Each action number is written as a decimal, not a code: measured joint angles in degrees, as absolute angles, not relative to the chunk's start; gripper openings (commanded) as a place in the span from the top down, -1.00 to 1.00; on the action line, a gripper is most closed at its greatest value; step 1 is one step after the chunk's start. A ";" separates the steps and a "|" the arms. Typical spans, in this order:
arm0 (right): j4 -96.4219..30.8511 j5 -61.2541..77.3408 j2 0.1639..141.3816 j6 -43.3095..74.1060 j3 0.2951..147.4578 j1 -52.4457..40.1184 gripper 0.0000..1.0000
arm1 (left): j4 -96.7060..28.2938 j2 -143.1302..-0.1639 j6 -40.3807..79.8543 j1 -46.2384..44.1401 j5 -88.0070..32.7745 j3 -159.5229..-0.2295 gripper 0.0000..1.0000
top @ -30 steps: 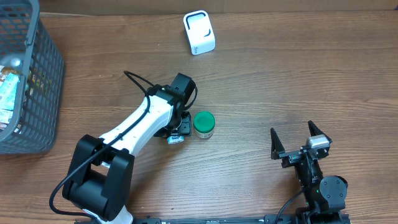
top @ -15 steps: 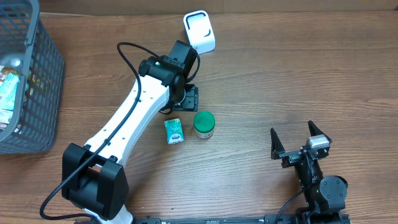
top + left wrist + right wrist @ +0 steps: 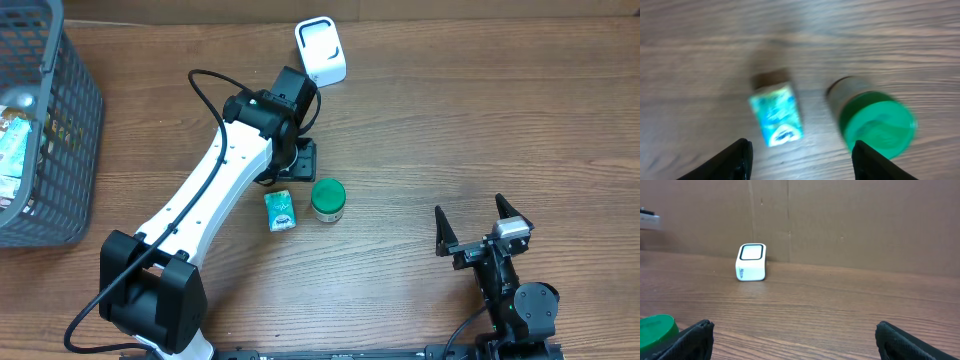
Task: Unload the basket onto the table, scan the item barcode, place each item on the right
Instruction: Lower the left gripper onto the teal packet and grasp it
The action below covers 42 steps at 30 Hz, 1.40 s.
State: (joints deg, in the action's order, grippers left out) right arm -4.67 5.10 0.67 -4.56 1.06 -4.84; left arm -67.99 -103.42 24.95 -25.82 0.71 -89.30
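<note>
A small teal box [image 3: 281,211] lies flat on the wooden table, just left of a jar with a green lid [image 3: 327,200]. My left gripper [image 3: 303,160] hovers a little behind them, open and empty. In the left wrist view the box [image 3: 776,115] and the jar [image 3: 875,125] show blurred beyond the gripper [image 3: 800,160]. The white scanner [image 3: 320,52] stands at the back of the table, also in the right wrist view as the scanner [image 3: 751,262]. My right gripper [image 3: 480,232] rests open near the front right, nothing between its fingers.
A grey mesh basket [image 3: 70,120] holding several packaged goods stands at the far left. A black cable [image 3: 200,85] loops off the left arm. A brown cardboard wall [image 3: 840,220] backs the table.
A second ago my left gripper was low at the teal box. It has since risen and drawn back toward the scanner, leaving the box on the table. The right arm stayed still.
</note>
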 measured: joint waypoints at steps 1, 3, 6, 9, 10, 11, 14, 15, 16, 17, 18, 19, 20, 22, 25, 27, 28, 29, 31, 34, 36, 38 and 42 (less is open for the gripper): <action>-4.69 5.10 0.67 -4.56 1.06 -4.84 -1.00 | -68.31 -103.42 25.19 -25.82 1.17 -89.30 -0.18; -4.69 5.10 0.67 -4.51 1.06 -4.84 -1.00 | -69.69 -103.42 27.22 -25.08 3.07 -89.30 -0.09; -4.69 5.10 0.67 -4.54 1.06 -4.84 -1.00 | -70.98 -103.42 28.64 -23.49 3.29 -89.30 -0.01; -4.69 5.10 0.67 -4.49 1.06 -4.84 -1.00 | -71.24 -103.42 29.34 -22.39 3.29 -89.19 0.14; -4.69 5.10 0.67 -4.56 1.06 -4.84 -1.00 | -71.11 -103.42 29.78 -22.15 3.27 -88.86 0.14; -4.69 5.10 0.67 -4.54 1.06 -4.84 -1.00 | -70.89 -103.42 29.91 -22.06 3.29 -88.36 0.14; -4.69 5.10 0.67 -4.54 1.06 -4.84 -1.00 | -69.36 -103.42 30.55 -22.02 3.25 -85.38 0.13; -4.64 5.10 0.67 -4.54 1.06 -4.84 -1.00 | -68.58 -103.42 30.92 -22.04 3.25 -83.90 0.13; -4.69 5.10 0.67 -4.51 1.06 -4.84 -1.00 | -67.90 -103.42 31.18 -22.04 3.25 -82.70 0.13; -4.69 5.13 0.67 -4.51 1.06 -4.84 -1.00 | -66.92 -103.42 31.46 -22.02 3.25 -81.17 0.13; -4.67 5.10 0.67 -4.51 1.06 -4.84 -1.00 | -66.11 -103.42 31.70 -22.02 3.22 -79.70 0.13; -4.69 5.08 0.67 -4.54 1.06 -4.84 -1.00 | -65.34 -103.42 32.03 -22.02 3.18 -78.19 0.13; -4.73 5.10 0.67 -4.54 1.06 -4.84 -1.00 | -64.49 -103.42 32.42 -22.02 3.03 -76.66 0.13; -4.71 5.08 0.67 -4.51 1.06 -4.84 -1.00 | -62.24 -103.42 32.93 -22.02 2.04 -74.41 0.13; -4.67 5.10 0.67 -4.54 1.06 -4.84 -1.00 | -58.65 -103.42 33.12 -22.02 0.19 -71.37 0.13; -4.67 5.10 0.69 -4.54 1.06 -4.84 -1.00 | -57.36 -103.42 33.17 -22.02 -0.82 -69.95 0.13; -4.69 5.10 0.69 -4.51 1.06 -4.84 -1.00 | -56.95 -103.42 33.17 -22.02 -1.10 -69.49 0.14; -4.71 5.10 0.67 -4.54 1.06 -4.84 -1.00 | -56.60 -103.42 33.17 -22.02 -1.43 -68.93 0.14; -4.71 5.10 0.67 -4.51 1.06 -4.84 -1.00 | -56.03 -103.42 33.15 -22.02 -1.74 -68.05 0.14; -4.71 5.13 0.67 -4.54 1.06 -4.86 -1.00 | -55.42 -103.42 33.17 -22.02 -1.93 -67.26 0.14; -4.69 5.10 0.67 -4.51 1.06 -4.84 -1.00 | -54.50 -103.42 33.17 -22.02 -1.98 -66.92 0.14; -4.69 5.10 0.67 -4.54 1.06 -4.84 -1.00 | -53.19 -103.42 33.17 -22.02 -1.98 -66.52 0.14; -4.67 5.10 0.67 -4.54 1.06 -4.84 -1.00 | -51.62 -103.42 33.17 -22.02 -1.98 -65.60 0.14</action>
